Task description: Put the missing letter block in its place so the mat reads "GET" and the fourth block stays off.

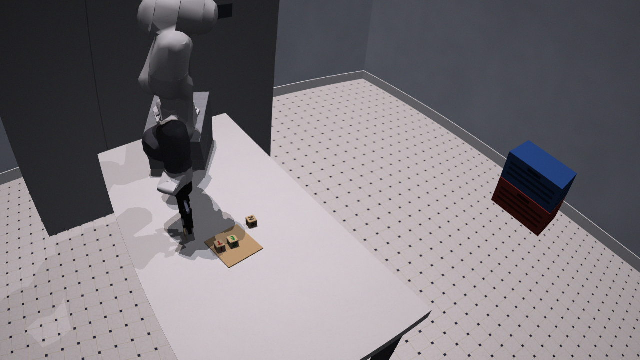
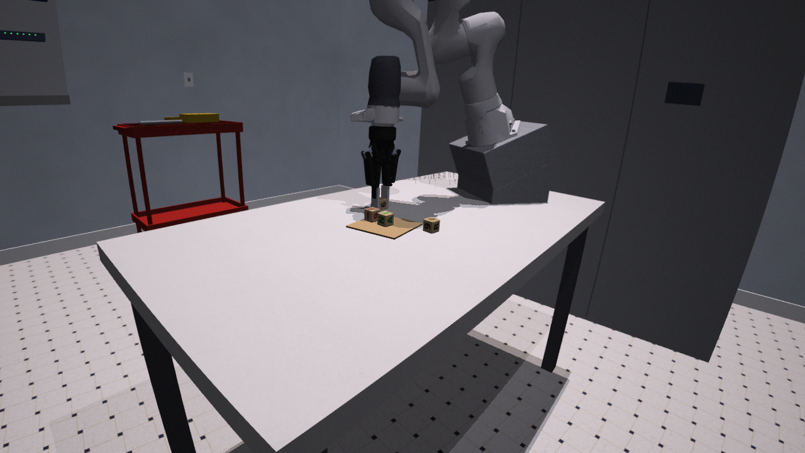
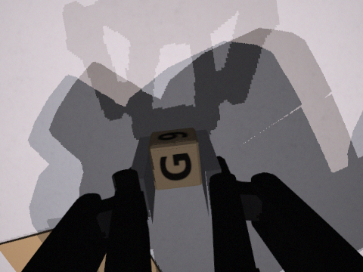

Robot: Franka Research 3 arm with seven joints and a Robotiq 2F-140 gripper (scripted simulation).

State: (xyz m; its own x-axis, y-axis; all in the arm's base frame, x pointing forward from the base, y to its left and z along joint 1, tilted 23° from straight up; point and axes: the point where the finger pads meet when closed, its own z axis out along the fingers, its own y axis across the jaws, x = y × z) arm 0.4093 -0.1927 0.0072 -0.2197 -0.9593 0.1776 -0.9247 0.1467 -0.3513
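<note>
On the worktop the mat is lying, carrying the T block and E block side by side. The N block is sitting off the mat beside it. The G block is sitting between the tool's fingers, just off the mat's opposite edge.

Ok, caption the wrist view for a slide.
Gripper closing around the G block on the table, a corner of the tan mat visible at lower left.
</note>
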